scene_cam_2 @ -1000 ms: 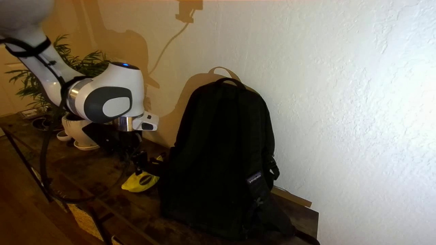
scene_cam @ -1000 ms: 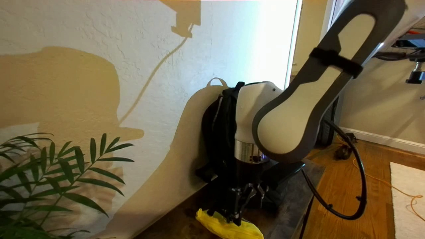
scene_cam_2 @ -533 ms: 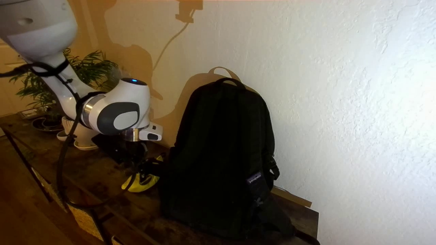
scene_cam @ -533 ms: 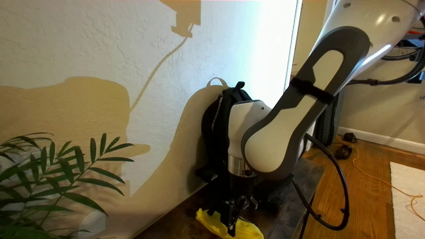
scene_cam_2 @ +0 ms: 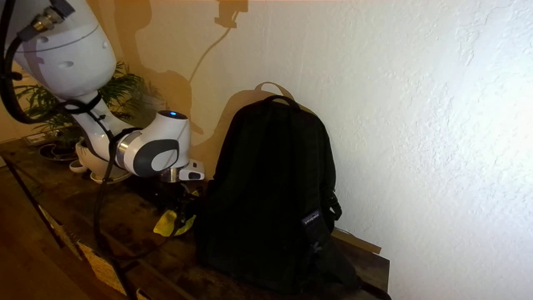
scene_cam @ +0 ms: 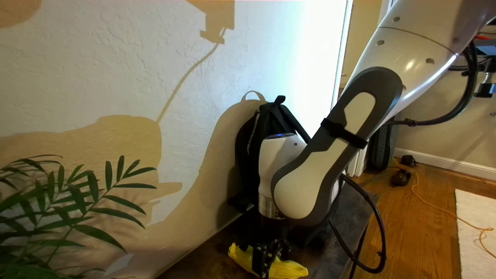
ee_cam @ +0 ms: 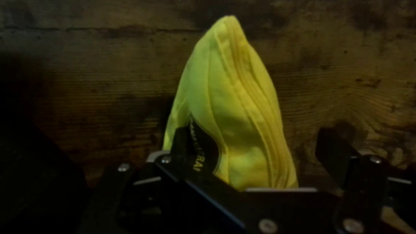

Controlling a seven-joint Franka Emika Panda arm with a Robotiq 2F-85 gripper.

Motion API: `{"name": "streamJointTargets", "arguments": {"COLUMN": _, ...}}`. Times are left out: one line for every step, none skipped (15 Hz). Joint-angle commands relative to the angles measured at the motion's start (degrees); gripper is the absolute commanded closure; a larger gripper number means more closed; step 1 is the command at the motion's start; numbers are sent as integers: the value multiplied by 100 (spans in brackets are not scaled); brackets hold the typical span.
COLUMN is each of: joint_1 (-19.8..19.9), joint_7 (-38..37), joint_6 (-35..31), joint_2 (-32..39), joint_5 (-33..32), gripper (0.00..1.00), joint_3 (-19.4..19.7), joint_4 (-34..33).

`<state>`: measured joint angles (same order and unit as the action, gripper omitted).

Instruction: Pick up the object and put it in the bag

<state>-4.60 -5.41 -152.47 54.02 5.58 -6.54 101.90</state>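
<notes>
The step in hand looks like the grasp. The gripper [ee_cam: 253, 146] has its fingers spread and holds nothing, and the yellow fabric pouch [ee_cam: 234, 104] lies beneath and between them on the wooden tabletop [ee_cam: 97, 71]. One finger [ee_cam: 179, 143] appears to press into the cloth at the pouch's black label [ee_cam: 207, 148], with yellow showing on both sides of it; the opposite finger [ee_cam: 333, 152] stands apart from the pouch, with wood between. I would shift the hand toward the label side before closing, so that both fingertips straddle the body; otherwise one may skid over the cloth or pinch only a loose fold. Close low, near the wood, then lift straight up, as the ends will likely sag. The black Patagonia backpack [scene_cam_2: 270, 187] stands upright just beside the hand, and a sideways swing could brush it; whether its top is unzipped I cannot tell.

The pouch looks soft and floppy, narrowing away from the hand to a blunt tip, with lengthwise seams [ee_cam: 242, 84] along it. The label's lettering is partly hidden by the finger. In both exterior views yellow shows on either side of the gripper, so a grip here should fall near the middle.
</notes>
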Motion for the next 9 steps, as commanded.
{"name": "streamJointTargets", "arguments": {"joint_1": -137, "joint_7": 224, "joint_6": 177, "joint_2": 267, "joint_5": -235, "gripper": 0, "joint_3": 133, "joint_4": -457}}
{"name": "streamJointTargets", "arguments": {"joint_1": -191, "joint_7": 261, "joint_6": 273, "joint_2": 280, "joint_5": -350, "gripper": 0, "joint_3": 192, "joint_4": -530}}
{"name": "streamJointTargets", "arguments": {"joint_1": -225, "joint_7": 295, "joint_6": 356, "joint_2": 284, "joint_5": -456, "gripper": 0, "joint_3": 227, "joint_4": -590}}
{"name": "streamJointTargets", "arguments": {"joint_1": -285, "joint_7": 321, "joint_6": 526, "joint_2": 213, "joint_5": -591, "gripper": 0, "joint_3": 293, "joint_4": -591}}
{"name": "streamJointTargets", "arguments": {"joint_1": -330, "joint_7": 330, "joint_6": 678, "joint_2": 185, "joint_5": -686, "gripper": 0, "joint_3": 338, "joint_4": -622}}
{"name": "streamJointTargets", "arguments": {"joint_1": -355, "joint_7": 310, "joint_6": 902, "joint_2": 92, "joint_5": -734, "gripper": 0, "joint_3": 353, "joint_4": -605}}
{"name": "streamJointTargets", "arguments": {"joint_1": -388, "joint_7": 302, "joint_6": 1105, "joint_2": 52, "joint_5": -790, "gripper": 0, "joint_3": 377, "joint_4": -639}}
{"name": "streamJointTargets", "arguments": {"joint_1": -432, "joint_7": 201, "joint_6": 1425, "joint_2": -50, "joint_5": -805, "gripper": 0, "joint_3": 403, "joint_4": -635}}
{"name": "streamJointTargets", "arguments": {"joint_1": -468, "joint_7": 165, "joint_6": 1642, "joint_2": -113, "joint_5": -830, "gripper": 0, "joint_3": 421, "joint_4": -647}}
